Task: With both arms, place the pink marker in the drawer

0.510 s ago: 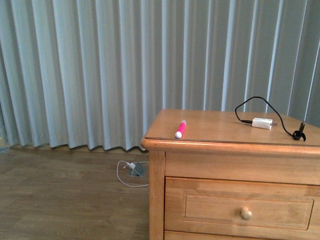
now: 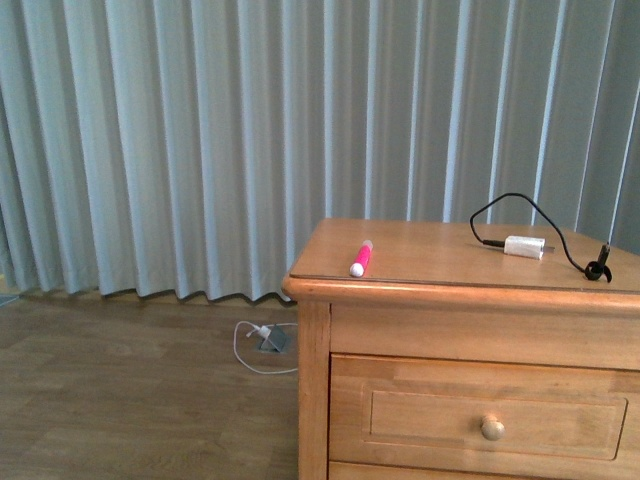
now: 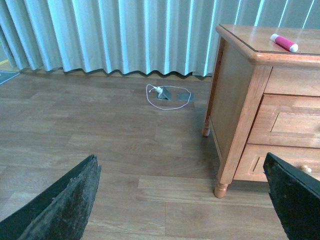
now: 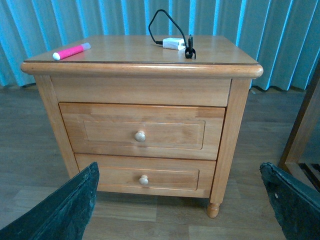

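Note:
The pink marker lies on the cabinet top near its front left corner; it also shows in the left wrist view and the right wrist view. The upper drawer is shut, with a round knob; it also shows in the right wrist view. My left gripper is open and empty, low over the floor, left of the cabinet. My right gripper is open and empty, low in front of the cabinet. Neither arm shows in the front view.
A white charger plug with a black cable lies on the cabinet top at the back right. The lower drawer is shut. A floor socket with a white cable sits by the curtain. Dark furniture stands right of the cabinet.

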